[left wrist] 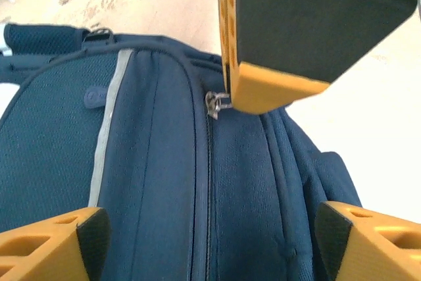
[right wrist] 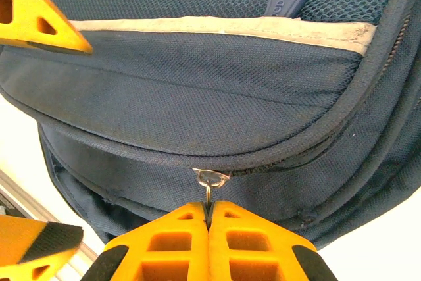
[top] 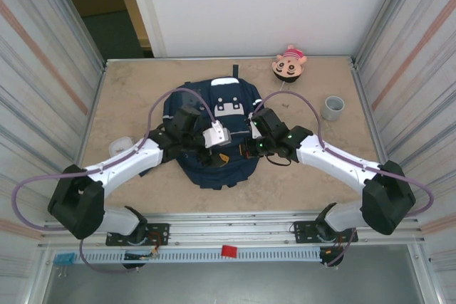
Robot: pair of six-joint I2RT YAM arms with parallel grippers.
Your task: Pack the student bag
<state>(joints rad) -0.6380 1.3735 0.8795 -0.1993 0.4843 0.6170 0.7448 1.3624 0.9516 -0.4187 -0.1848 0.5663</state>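
Top external view: the student bag (top: 239,94) is laid flat at the middle of the table (top: 128,97), between both arms. On the right wrist view, its zipper pull (right wrist: 209,179) is pinched by the right gripper (right wrist: 209,207), fingers pressed together. The left gripper (left wrist: 210,228) is held spread wide over the bag's zipper seam.

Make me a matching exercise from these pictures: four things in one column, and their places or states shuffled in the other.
Things:
1 left gripper
2 right gripper
3 grey cup
4 doll head

Places or states:
A at the far edge of the table
B shut on the zipper pull
C open over the student bag
D standing to the right of the student bag

Pairs: 1-C, 2-B, 3-D, 4-A.
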